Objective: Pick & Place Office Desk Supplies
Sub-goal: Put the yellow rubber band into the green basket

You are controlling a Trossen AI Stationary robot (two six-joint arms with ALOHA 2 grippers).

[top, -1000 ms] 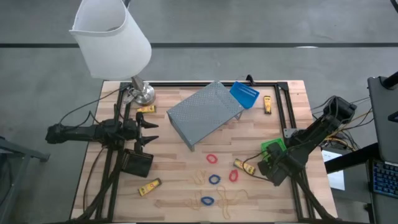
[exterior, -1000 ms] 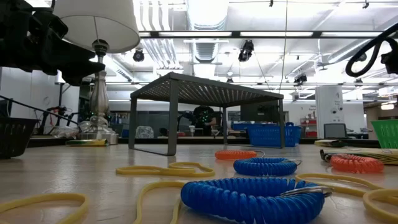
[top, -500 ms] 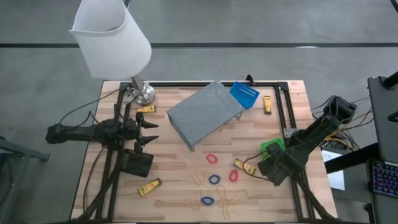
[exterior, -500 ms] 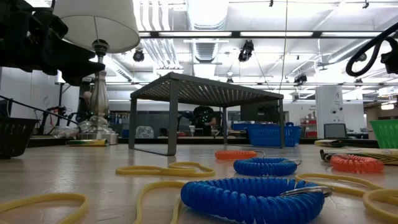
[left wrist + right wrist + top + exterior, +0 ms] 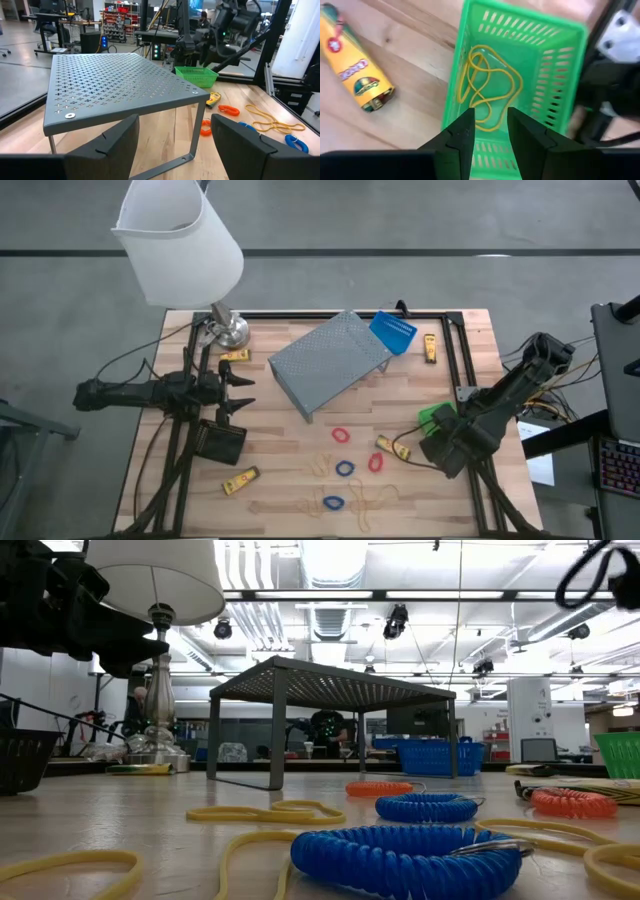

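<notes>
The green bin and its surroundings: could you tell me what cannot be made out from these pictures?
- Green bin, high view: the right gripper and its arm cover most of it, so its contents are hidden there.
- Green bin, low view: cut off by the picture's edge, and its wall hides the inside.
- Yellow rubber band, right wrist view: the fingers cover its near end.
- Black bin, high view: the inside is too dark to tell.

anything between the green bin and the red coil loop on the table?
Yes: in the high view a yellow oblong piece lies on the wood between the green bin and the red coil loop. The right gripper hangs over the bin.
</notes>
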